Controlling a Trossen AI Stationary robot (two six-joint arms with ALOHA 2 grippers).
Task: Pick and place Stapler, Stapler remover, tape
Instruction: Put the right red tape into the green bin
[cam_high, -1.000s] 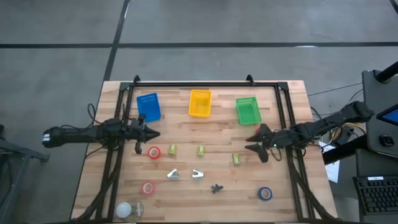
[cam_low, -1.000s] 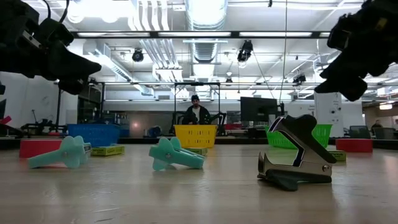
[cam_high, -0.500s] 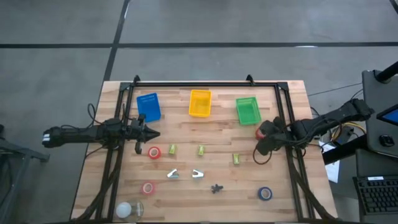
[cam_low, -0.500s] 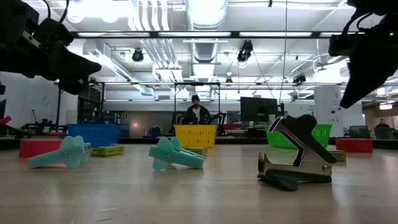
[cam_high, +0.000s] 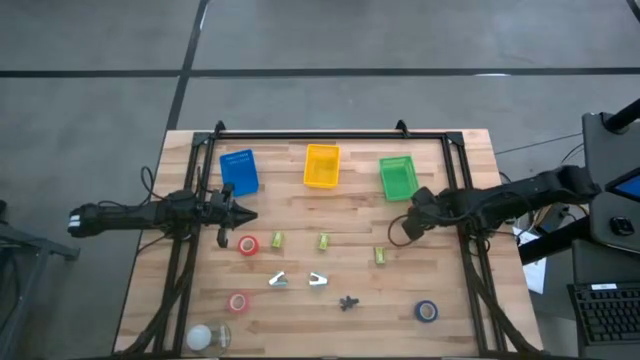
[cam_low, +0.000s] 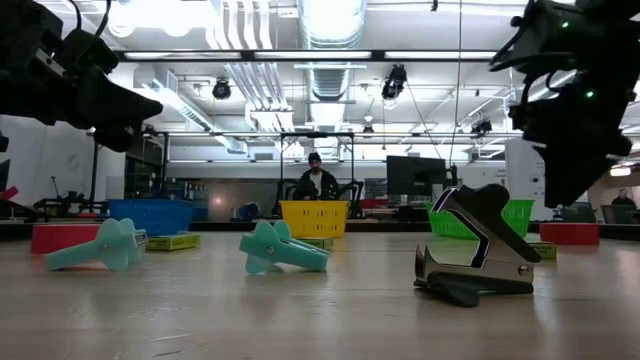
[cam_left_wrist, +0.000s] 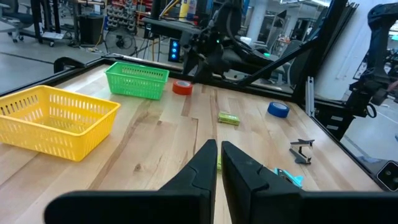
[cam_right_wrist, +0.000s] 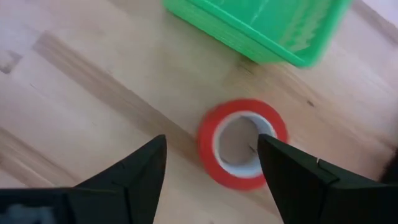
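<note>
— Hovering over the red tape roll (cam_right_wrist: 206, 149) near the table's (cam_high: 300, 212) right edge: right gripper (cam_right_wrist: 211, 142), fingers spread wide to either side of the roll, nothing gripped.

— Neighbours?

— Green basket (cam_right_wrist: 267, 25) just beside the roll. Yellow basket (cam_high: 322, 165) and blue basket (cam_high: 239, 172) along the same edge of the table. Small green staple box (cam_high: 380, 255) near the right gripper, toward the table's middle.

— Left side?

— Left gripper (cam_high: 240, 215) parked by the left edge, fingers almost together, empty. Second red roll (cam_high: 248, 244) just beside it, a third (cam_high: 238, 301) toward the left front corner.

— Other task pieces?

— Black staple remover (cam_low: 480, 250) just in front and to the right of two teal ones (cam_high: 278, 281) near the middle. Blue tape (cam_high: 427, 311) toward the right front corner.

— Hidden?

— From above, targeted roll covered by the right arm. No stapler made out. Person (cam_low: 314, 180) in the room beyond the yellow basket, low view only.
</note>
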